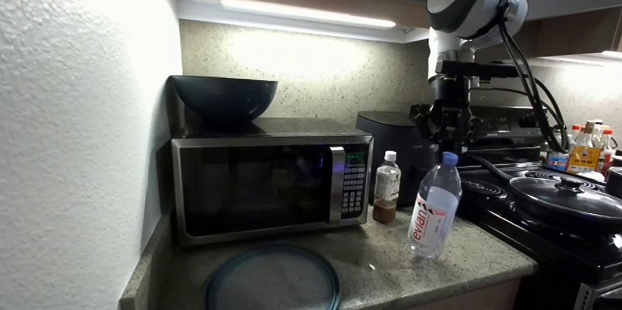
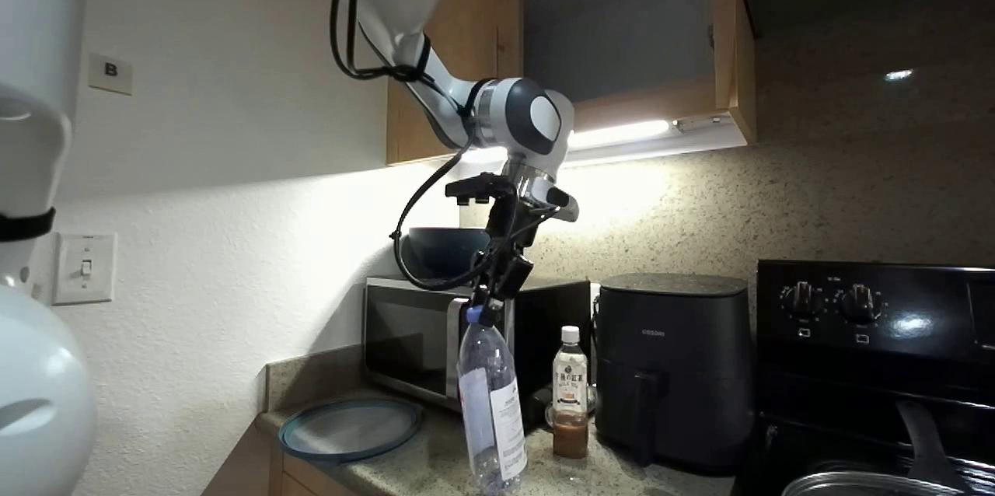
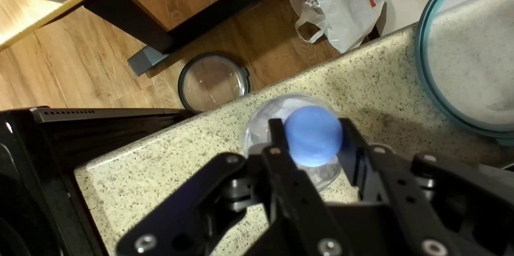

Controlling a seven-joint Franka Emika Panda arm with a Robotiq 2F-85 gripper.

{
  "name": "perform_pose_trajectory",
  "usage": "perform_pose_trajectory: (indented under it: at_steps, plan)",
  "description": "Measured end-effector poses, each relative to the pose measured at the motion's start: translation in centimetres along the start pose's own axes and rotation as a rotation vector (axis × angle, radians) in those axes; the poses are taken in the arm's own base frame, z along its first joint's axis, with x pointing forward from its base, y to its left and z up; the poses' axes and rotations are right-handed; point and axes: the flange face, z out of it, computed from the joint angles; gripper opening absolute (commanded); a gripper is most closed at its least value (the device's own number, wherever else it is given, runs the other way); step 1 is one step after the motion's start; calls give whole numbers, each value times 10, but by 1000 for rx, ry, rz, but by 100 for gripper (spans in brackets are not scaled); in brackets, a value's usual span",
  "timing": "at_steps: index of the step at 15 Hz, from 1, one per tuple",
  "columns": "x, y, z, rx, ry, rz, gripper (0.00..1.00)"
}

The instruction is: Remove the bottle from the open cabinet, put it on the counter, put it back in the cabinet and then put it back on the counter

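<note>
Wood flr (image 3: 80,67) shows only in wrist cam; claw (image 3: 311,133) pinching bottle (image 1: 434,213) by cap (image 3: 313,136).

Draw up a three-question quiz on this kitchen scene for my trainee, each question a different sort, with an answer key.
1. True or false: in both exterior views, the tall clear plastic bottle leans.

2. What are the slim black fingers closed around?
A) a long black pan handle
B) the bottle's round blue plastic cap
C) a round white plastic cap

3. Name the appliance that the round dark-blue bowl rests on.

Key:
1. True.
2. B.
3. The boxy steel-framed black microwave.
</note>
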Motion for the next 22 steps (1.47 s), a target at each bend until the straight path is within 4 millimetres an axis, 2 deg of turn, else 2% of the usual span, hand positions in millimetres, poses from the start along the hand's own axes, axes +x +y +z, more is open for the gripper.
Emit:
perform_pose_trajectory:
  at_steps: [6,10,11,13,18,22]
  plan:
    - [17,-4,16,12,-20,-15,14]
    - [25,-8,14,20,-11,-15,16]
    - [27,-9,13,21,-9,-15,60]
    - [30,-9,12,23,-5,-13,67]
    - [38,-8,20,21,-11,-3,98]
    - [41,-7,20,21,-11,1,100]
